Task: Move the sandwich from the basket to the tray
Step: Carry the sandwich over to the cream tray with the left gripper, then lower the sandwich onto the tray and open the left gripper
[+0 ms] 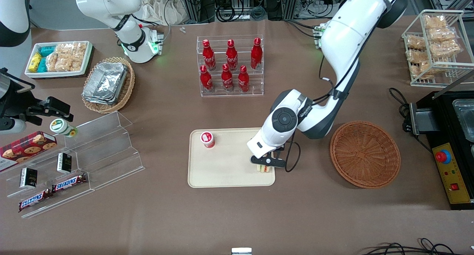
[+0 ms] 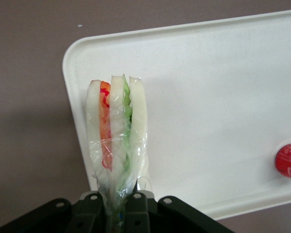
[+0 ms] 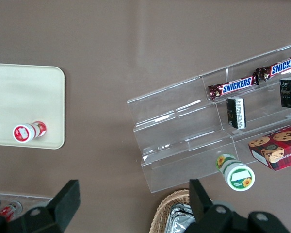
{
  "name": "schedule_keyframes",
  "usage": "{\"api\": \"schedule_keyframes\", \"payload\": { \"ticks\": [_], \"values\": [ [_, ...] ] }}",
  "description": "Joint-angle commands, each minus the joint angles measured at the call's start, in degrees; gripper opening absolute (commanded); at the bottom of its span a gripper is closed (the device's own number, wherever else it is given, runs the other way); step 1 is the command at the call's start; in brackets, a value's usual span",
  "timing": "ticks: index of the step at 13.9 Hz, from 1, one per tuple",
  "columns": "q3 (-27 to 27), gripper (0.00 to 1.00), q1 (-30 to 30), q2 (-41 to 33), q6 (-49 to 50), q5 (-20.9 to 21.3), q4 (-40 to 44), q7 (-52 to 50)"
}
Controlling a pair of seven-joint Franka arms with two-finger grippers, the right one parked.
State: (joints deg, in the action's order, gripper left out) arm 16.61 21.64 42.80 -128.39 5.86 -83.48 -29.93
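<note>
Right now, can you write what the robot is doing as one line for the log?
step: placing | gripper: shut on sandwich, over tray | basket: empty | red-capped cup: on tray

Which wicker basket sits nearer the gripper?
The reddish-brown basket, beside the tray; the gripper holds the sandwich over that tray. The tan basket holds foil trays.

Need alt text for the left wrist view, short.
The gripper holds a plastic-wrapped sandwich on edge over the corner of the beige tray, above brown table. A red-capped cup stands on the tray.
</note>
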Motion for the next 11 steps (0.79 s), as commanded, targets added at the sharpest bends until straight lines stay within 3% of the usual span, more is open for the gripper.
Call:
{"api": "schedule_keyframes", "payload": {
  "ticks": [1, 3, 4, 5, 6, 7, 11],
  "values": [
    [-0.4, 0.00, 0.9, 1.9, -1.0, 1.0, 1.6, -2.6],
    [-0.4, 0.02, 0.9, 2.9, -1.5, 1.0, 1.6, -4.1],
    [-0.4, 0.11, 0.9, 3.2, -1.6, 1.0, 1.6, -4.5],
    [-0.4, 0.41, 0.9, 3.2, -1.5, 1.0, 1.6, -5.3],
    [-0.5, 0.89, 0.8, 2.9, -1.3, 1.2, 1.6, -5.9],
    [-0.5, 0.99, 0.5, 2.5, -0.6, 1.2, 1.6, -6.1],
    [-0.5, 0.99, -0.5, -2.6, 11.5, 0.8, 2.0, -6.2]
  ]
}}
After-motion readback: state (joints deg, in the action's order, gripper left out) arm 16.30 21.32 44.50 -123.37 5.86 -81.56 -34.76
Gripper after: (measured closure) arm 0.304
